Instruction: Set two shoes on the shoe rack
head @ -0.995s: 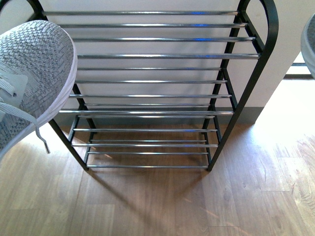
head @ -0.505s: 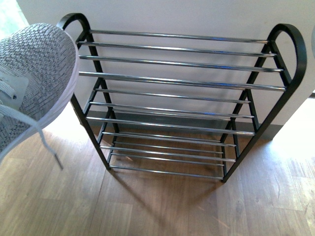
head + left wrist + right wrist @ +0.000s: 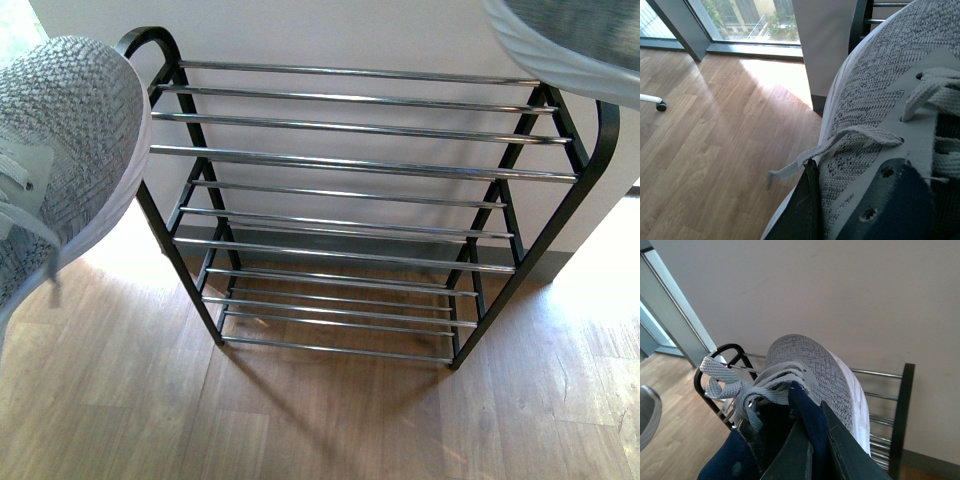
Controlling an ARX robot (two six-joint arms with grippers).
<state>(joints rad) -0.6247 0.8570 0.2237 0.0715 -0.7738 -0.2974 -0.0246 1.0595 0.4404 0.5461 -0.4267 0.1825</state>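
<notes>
Left end effector [image 3: 812,197] is clamped on the collar of the grey knit sneaker [image 3: 875,95], with a lace end dangling loose. Right end effector [image 3: 816,445] pinches the navy lining of the second grey sneaker [image 3: 815,365]. The shoe rack [image 3: 902,405] shows just beyond its toe.

Change: half a second ago the second grey sneaker [image 3: 570,40] was a sliver at the frame edge. It now hangs over the rack's top right corner. The grey knit sneaker [image 3: 65,150] has barely moved and sits beside the rack's left hoop, off the rods. No shoe is on any shelf.

My read: the right side places first, on the top tier. Watch for the lace snagging.
</notes>
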